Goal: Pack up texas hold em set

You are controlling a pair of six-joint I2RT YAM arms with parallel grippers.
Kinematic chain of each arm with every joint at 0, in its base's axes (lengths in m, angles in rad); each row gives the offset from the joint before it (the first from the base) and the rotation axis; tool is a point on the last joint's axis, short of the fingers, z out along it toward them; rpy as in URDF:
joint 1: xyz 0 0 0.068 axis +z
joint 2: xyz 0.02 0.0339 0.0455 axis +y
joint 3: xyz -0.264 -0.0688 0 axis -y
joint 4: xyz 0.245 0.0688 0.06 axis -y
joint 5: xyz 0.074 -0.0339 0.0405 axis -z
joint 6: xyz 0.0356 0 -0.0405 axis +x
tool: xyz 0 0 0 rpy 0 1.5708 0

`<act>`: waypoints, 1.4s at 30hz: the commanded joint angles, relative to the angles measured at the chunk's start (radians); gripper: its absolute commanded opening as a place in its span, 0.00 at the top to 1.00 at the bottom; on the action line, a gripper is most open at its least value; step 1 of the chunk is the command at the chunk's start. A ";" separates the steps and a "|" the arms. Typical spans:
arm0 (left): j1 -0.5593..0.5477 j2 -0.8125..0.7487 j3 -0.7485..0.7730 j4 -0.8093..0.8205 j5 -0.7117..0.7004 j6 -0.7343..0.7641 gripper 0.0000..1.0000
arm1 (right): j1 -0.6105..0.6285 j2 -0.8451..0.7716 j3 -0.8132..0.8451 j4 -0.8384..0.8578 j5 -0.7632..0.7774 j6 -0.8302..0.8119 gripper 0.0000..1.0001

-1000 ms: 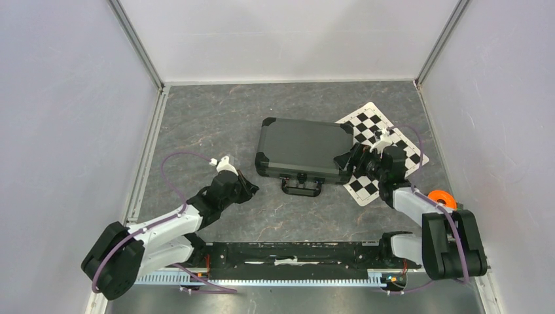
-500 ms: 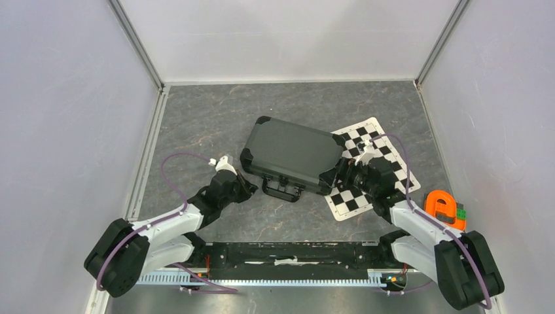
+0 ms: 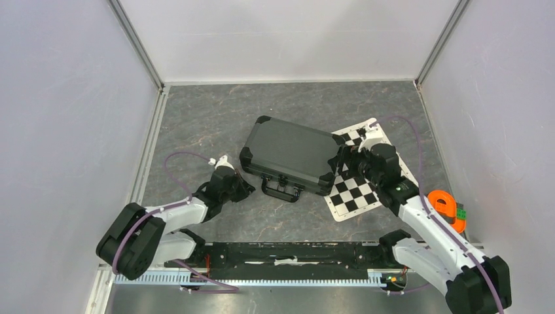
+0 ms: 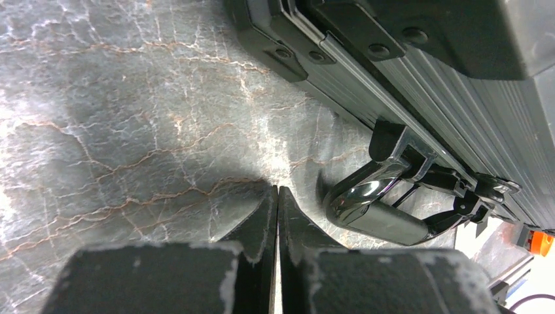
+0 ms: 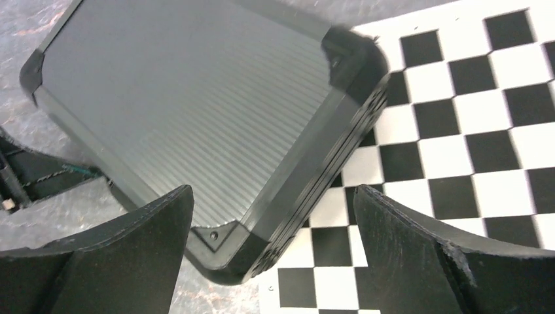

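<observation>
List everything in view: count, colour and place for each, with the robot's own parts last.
case: one, black, closed, mid-table and turned at an angle, its right corner lying over the mat
case handle: one, black and shiny metal, on the case's near side
checkered mat: one, black and white, right of centre, partly under the case
ring-shaped object: one, orange, near the table's right edge beside the right arm
table: one, grey marbled
left gripper: one, black, shut and holding nothing, low by the table left of the handle
right gripper: one, black, open, fingers raised above the case's right edge
</observation>
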State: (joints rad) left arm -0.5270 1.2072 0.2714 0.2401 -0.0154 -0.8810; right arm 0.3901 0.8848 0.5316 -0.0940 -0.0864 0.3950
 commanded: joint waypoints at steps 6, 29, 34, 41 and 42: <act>0.008 0.072 0.034 0.125 0.064 0.056 0.96 | 0.050 0.159 0.243 -0.142 -0.019 -0.213 0.20; 0.009 0.315 -0.063 0.555 0.137 -0.022 0.97 | 0.180 0.425 0.147 0.009 -0.057 -0.255 1.00; 0.009 0.362 -0.061 0.598 0.164 -0.035 0.98 | 0.182 0.423 0.141 0.009 -0.060 -0.260 1.00; 0.008 0.451 -0.060 0.733 0.241 -0.060 0.98 | 0.188 0.417 0.136 0.010 -0.063 -0.255 1.00; 0.008 0.464 -0.065 0.766 0.255 -0.065 0.98 | 0.188 0.417 0.136 0.010 -0.063 -0.255 1.00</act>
State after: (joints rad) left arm -0.5045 1.6089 0.2253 0.9249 0.1314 -0.9138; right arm 0.5709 1.2774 0.7048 -0.0055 -0.1593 0.1520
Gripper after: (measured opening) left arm 0.031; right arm 0.006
